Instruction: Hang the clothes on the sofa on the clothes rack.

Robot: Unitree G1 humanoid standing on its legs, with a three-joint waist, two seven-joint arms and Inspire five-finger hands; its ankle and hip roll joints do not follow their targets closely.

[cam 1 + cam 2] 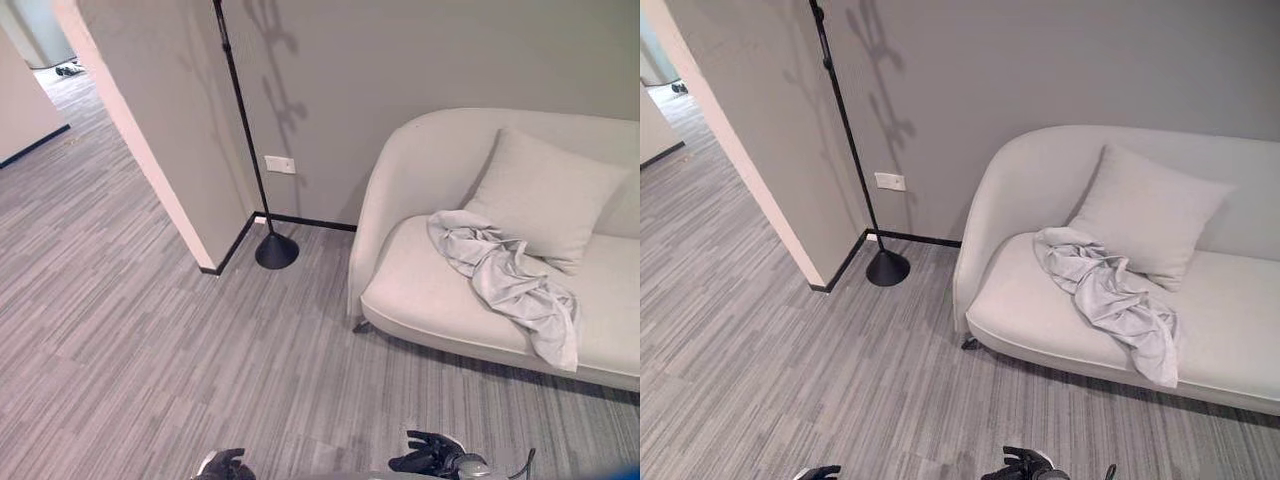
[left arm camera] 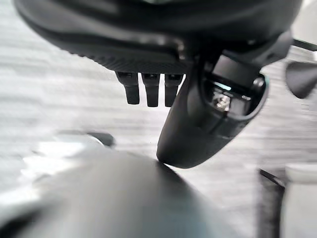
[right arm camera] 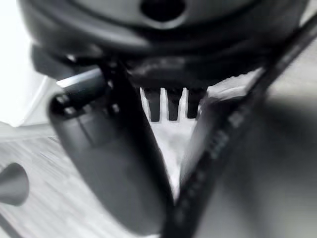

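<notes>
Open floor ahead, sofa to the right

Bare grey striped carpet floor (image 1: 150,350) lies open toward the cream curved sofa (image 1: 420,290); the black pole clothes rack (image 1: 262,180) stands, seemingly just clear, beside the beige wall corner (image 1: 150,150).

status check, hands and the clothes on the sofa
Left hand and right hand low, both open, holding nothing. Grey garment crumpled on sofa seat, against the cushion, one end draping over the front edge. Clothes rack pole at the wall corner.
</notes>
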